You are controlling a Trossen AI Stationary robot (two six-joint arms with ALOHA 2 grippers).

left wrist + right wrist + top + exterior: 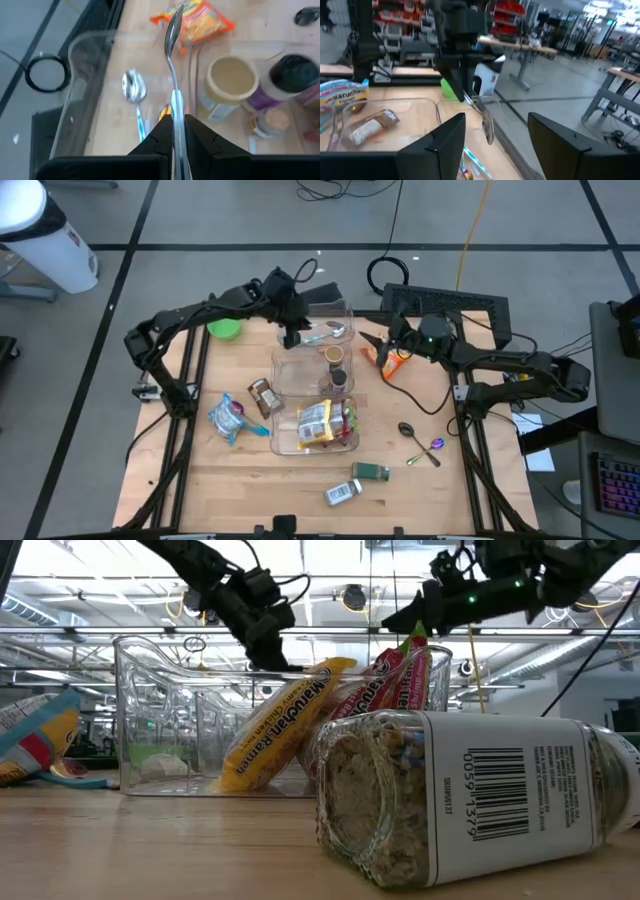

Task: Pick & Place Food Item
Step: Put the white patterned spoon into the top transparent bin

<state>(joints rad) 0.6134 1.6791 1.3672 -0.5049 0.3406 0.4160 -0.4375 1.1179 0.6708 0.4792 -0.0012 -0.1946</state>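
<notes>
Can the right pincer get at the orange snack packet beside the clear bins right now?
Probably yes. The right pincer is open, holds nothing and hangs right over the orange snack packet, which lies on bare table outside the clear plastic bins, uncovered.

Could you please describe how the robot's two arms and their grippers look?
Both arms are black, jointed, with dark cables along them. The left gripper and right gripper each have two flat, dark, angular fingers. A green light glows on the right arm's wrist.
</notes>
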